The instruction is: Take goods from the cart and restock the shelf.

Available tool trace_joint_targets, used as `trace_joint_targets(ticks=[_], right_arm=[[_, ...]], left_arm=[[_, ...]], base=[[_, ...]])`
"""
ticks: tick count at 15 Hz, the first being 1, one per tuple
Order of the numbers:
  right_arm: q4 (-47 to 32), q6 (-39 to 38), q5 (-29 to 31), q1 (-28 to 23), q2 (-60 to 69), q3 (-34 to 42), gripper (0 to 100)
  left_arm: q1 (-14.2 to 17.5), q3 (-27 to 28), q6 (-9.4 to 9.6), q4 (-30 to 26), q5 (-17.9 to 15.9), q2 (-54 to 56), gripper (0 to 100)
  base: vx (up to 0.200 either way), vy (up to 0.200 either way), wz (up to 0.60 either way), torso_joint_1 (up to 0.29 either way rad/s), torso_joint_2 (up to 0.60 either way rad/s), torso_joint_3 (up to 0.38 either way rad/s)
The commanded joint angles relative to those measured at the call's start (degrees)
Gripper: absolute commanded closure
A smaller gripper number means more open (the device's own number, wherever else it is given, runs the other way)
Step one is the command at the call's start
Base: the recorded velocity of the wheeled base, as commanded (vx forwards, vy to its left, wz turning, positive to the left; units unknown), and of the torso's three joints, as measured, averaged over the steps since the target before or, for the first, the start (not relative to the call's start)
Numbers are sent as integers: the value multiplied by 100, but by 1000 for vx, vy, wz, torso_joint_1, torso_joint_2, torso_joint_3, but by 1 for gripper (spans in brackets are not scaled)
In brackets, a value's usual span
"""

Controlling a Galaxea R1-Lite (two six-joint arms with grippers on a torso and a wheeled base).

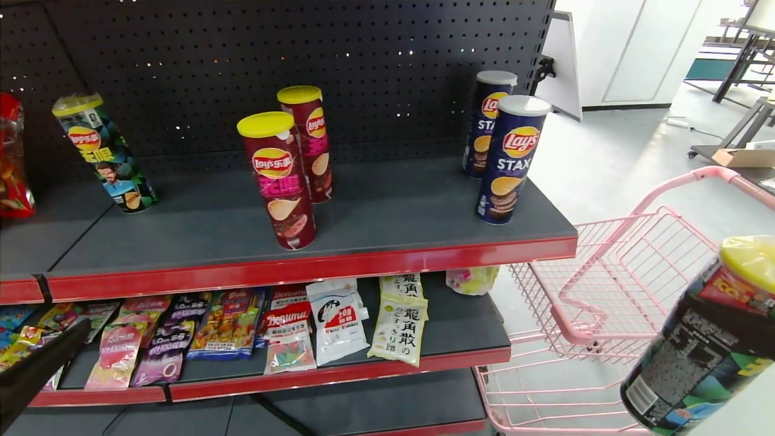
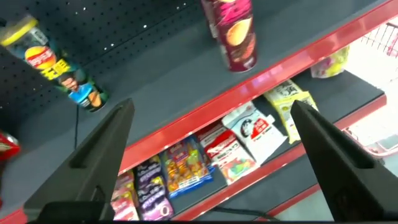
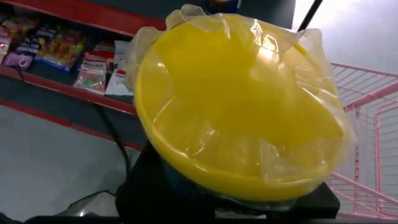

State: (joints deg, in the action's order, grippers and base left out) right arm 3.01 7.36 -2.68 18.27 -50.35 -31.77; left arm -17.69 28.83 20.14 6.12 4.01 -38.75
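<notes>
My right gripper (image 3: 230, 208) is shut on a black-and-green chip can (image 1: 702, 345) with a yellow, plastic-wrapped lid (image 3: 236, 106). The can is held tilted above the pink cart (image 1: 605, 290), to the right of the shelf. A matching can (image 1: 106, 151) stands on the grey upper shelf board (image 1: 375, 212) at the left. Two maroon cans (image 1: 278, 181) stand mid-shelf and two navy cans (image 1: 511, 160) at its right end. My left gripper (image 2: 212, 109) is open with nothing in it, low in front of the shelf's left part, facing the shelf's red front edge (image 2: 267, 81).
The lower shelf (image 1: 466, 339) holds several snack bags (image 1: 339, 321) lying flat. A red bag (image 1: 12, 157) stands at the upper shelf's far left. Bare board lies between the can groups. Open floor stretches behind the cart, with a cardboard box (image 1: 742, 157) farther off.
</notes>
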Motion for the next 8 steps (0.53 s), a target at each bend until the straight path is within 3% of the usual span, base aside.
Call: trace_joint_targets(ticks=[1,8], right_arm=[[-2,11,-22,106,7,4,100],[-11,345,-22,124,86,180,100]], left_arm=[[2,0,-1,3,3,8,0],[2,17,-1,3,3,17,0]], base=[[0,200,0,2,-2,2],[0,200,0,4,2,2]])
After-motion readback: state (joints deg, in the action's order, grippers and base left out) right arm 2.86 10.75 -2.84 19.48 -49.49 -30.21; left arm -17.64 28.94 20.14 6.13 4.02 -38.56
